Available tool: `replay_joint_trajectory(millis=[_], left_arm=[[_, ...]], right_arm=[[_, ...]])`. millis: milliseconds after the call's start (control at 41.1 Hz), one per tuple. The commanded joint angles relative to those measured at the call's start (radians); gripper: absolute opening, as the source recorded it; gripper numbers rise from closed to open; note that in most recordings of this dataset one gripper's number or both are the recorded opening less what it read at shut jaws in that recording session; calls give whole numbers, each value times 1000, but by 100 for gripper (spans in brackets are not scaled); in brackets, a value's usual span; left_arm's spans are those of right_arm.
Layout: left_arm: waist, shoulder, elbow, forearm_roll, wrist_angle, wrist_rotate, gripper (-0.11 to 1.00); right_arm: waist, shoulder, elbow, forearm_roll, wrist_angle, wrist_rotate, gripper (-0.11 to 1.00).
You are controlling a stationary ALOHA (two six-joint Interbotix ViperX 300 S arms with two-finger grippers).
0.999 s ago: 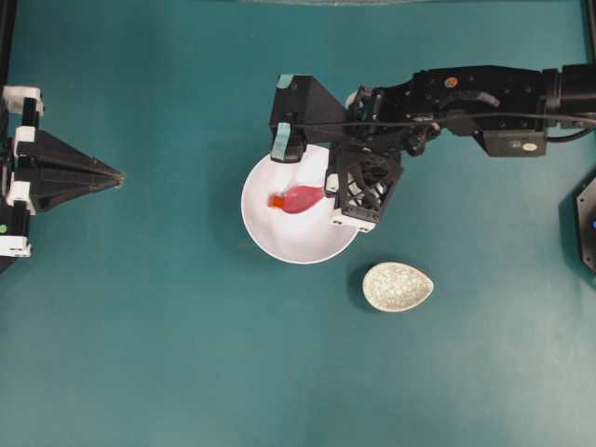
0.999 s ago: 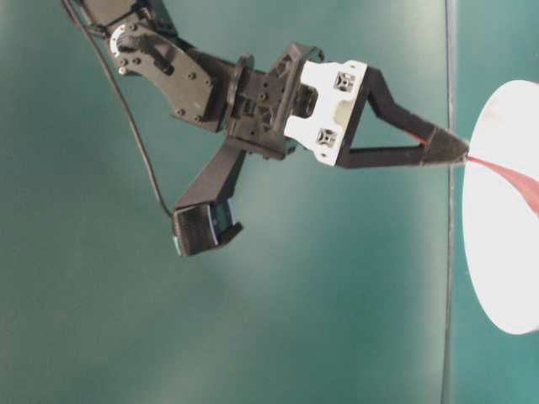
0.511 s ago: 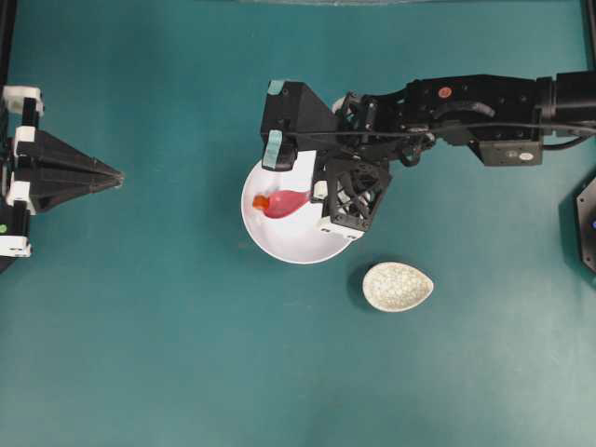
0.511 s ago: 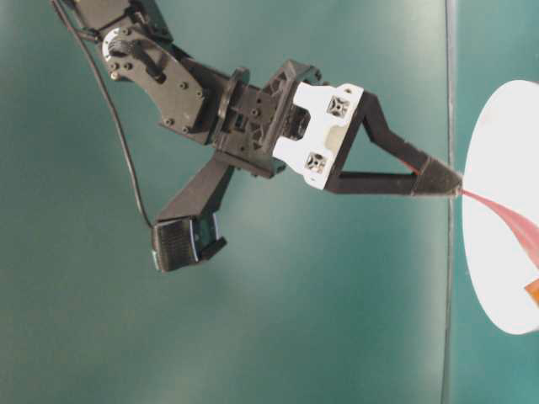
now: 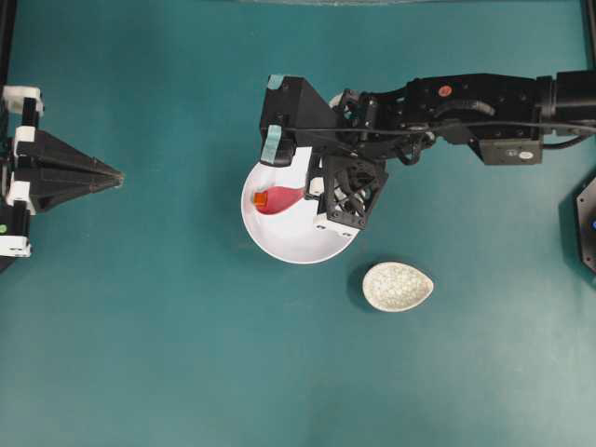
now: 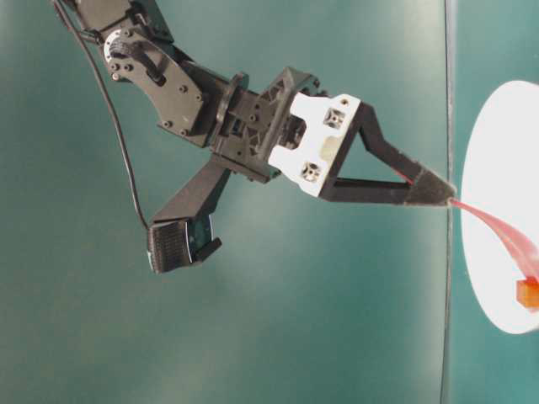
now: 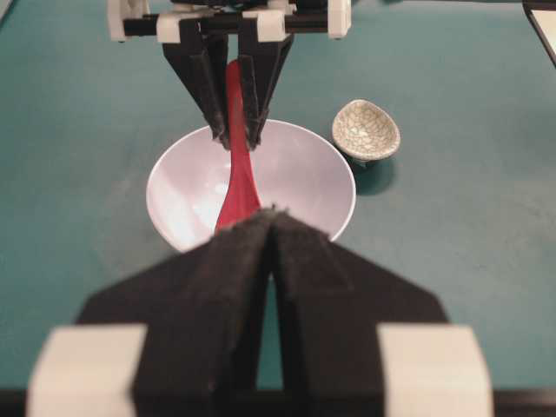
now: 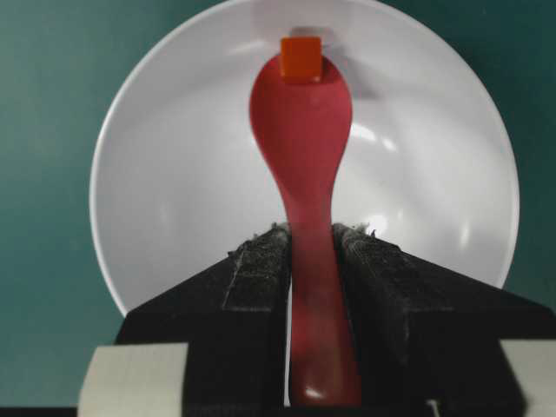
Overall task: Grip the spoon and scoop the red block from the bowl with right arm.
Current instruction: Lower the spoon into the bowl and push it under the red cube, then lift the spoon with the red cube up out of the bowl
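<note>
Spoon (image 8: 303,156) and red block (image 8: 301,59) have slid toward the bowl (image 8: 174,200) wall; right gripper (image 8: 310,248) jaws clamp the handle. Tilt the tip under the block, then lift level.

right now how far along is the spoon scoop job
Done: the right gripper is shut on the spoon by its handle.
In hand: the spoon's tip is down inside the bowl, touching the red block near the far wall; the block sits at the tip, not yet in the spoon's hollow.
Left: getting the block onto the spoon and lifting it out. The left gripper sits shut and apart.
</note>
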Motion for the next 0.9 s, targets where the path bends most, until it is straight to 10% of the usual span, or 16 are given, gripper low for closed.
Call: replay_joint_trajectory(millis=[0,877], left_arm=[[3,6,-28,0,-11,-2,0],[2,0,-28,0,-11,-9,0]], right_arm=[[2,-21,-21,3,-9,2,24],[23,-138,132,11,-189,5,24]])
